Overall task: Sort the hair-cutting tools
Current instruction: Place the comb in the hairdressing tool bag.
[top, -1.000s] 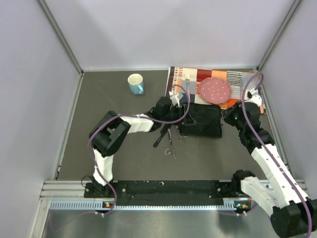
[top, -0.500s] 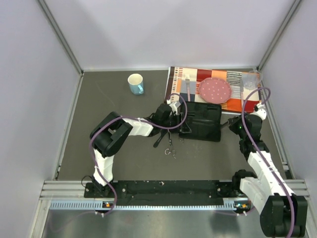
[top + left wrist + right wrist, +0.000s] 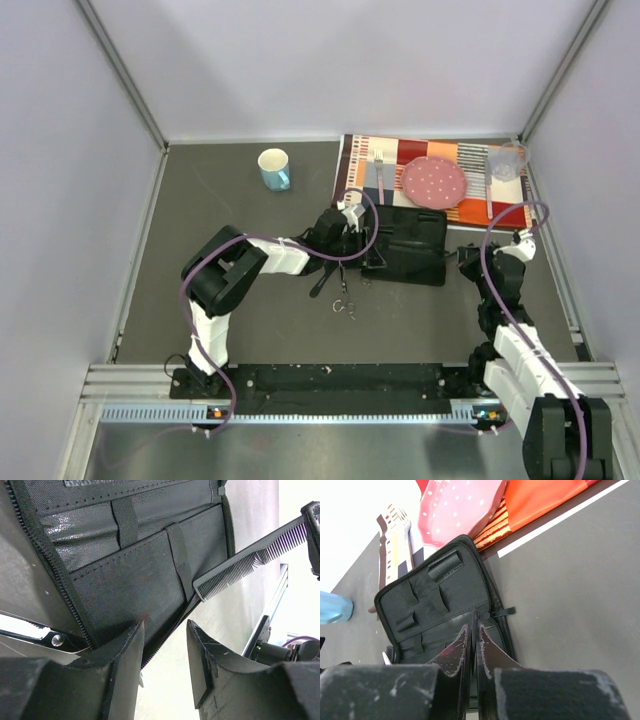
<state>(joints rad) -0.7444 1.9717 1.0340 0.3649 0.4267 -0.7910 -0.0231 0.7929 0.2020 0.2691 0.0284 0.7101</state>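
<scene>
The black zip case (image 3: 415, 245) lies open on the table. My right gripper (image 3: 463, 257) is at its right edge, shut on the flat black comb (image 3: 250, 560), which angles toward a pocket of the case (image 3: 130, 565). In the right wrist view the comb (image 3: 476, 616) shows edge-on between the fingers of my right gripper (image 3: 475, 627). My left gripper (image 3: 350, 244) (image 3: 162, 630) is open at the case's left edge, with the zipper edge just inside one finger. One pair of silver scissors (image 3: 343, 305) lies on the table; another (image 3: 30, 627) lies beside the case. A slim black handled comb (image 3: 322, 280) lies near them.
A blue mug (image 3: 274, 168) stands at the back left. On the striped placemat (image 3: 470, 160) behind the case are a pink dotted plate (image 3: 434, 180), a fork (image 3: 380, 172) and a clear glass (image 3: 505, 160). Walls close in on three sides.
The right arm has folded back toward its base, bringing the comb to the case's right edge. The case has flattened open. My left gripper moved slightly nearer and its jaws narrowed.
</scene>
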